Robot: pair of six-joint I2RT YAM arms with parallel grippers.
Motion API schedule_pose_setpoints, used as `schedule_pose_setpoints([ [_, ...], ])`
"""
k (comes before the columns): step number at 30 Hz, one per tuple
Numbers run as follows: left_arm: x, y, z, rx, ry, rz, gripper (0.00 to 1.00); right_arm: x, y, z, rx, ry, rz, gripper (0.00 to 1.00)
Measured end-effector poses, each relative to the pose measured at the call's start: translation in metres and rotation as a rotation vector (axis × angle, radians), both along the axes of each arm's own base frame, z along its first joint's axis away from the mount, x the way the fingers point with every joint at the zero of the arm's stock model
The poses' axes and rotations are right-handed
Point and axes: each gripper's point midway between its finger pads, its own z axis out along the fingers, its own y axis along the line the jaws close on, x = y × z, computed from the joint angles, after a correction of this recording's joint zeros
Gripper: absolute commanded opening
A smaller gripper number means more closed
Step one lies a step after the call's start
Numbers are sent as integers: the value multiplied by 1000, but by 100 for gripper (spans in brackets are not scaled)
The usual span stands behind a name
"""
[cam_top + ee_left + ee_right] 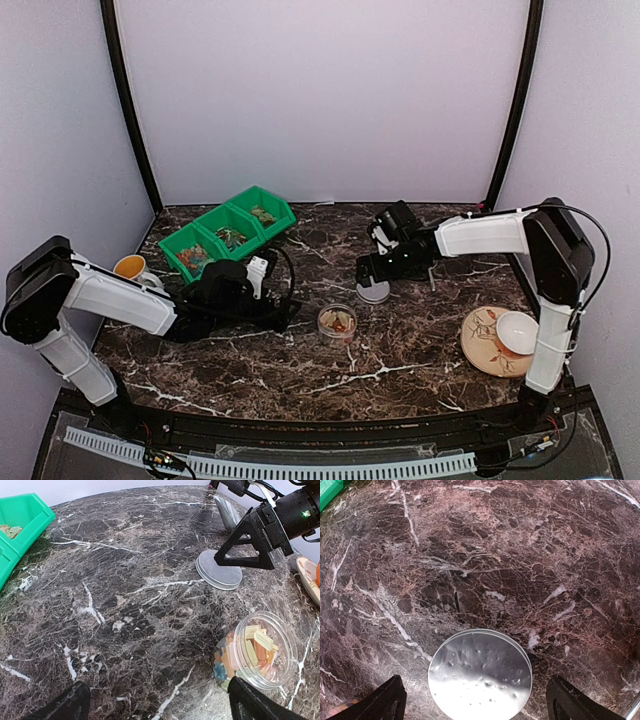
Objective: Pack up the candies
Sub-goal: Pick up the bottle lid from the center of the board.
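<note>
**Left gripper** [157, 687]: jaws spread wide, nothing held. Both fingertips stand low over the marble table [125, 605].

- Clear jar [256, 650]: uncapped, standing ahead of the jaws and just beside the fingertip at the right of the left wrist view. Contact with that fingertip cannot be determined.
- Candies [247, 652]: mixed colours, filling the lower part of the jar. More candies lie in the three compartments of the green bin [228, 232], which is behind and to the side of the left jaws, well apart from them.
- Orange-lined cup [130, 267]: beside the left arm, behind the jaws.

**Right gripper** [475, 680]: jaws spread wide, gripping nothing.

- Metal lid [480, 676]: round, lying flat on the table, centred between the two fingertips, with clear gaps on both sides in the right wrist view. The left wrist view shows the black fingers at the lid's far edge. Whether they touch it cannot be determined.
- The jar sits near the right jaws, on the side toward the left gripper.
- Patterned plate [482, 345] carrying a white bowl [517, 332]: well apart from the right jaws, near the right arm's base.
</note>
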Motion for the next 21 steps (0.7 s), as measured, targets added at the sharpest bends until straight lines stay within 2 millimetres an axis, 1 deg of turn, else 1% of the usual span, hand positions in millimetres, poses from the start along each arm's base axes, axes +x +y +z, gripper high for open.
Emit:
schedule_pose_setpoints([
  [9, 1, 1, -13, 14, 31, -6, 99, -9, 5, -7, -37, 8, 20, 98],
  [21, 1, 1, -14, 6, 41, -10, 98, -13, 4, -27, -116, 20, 29, 98],
])
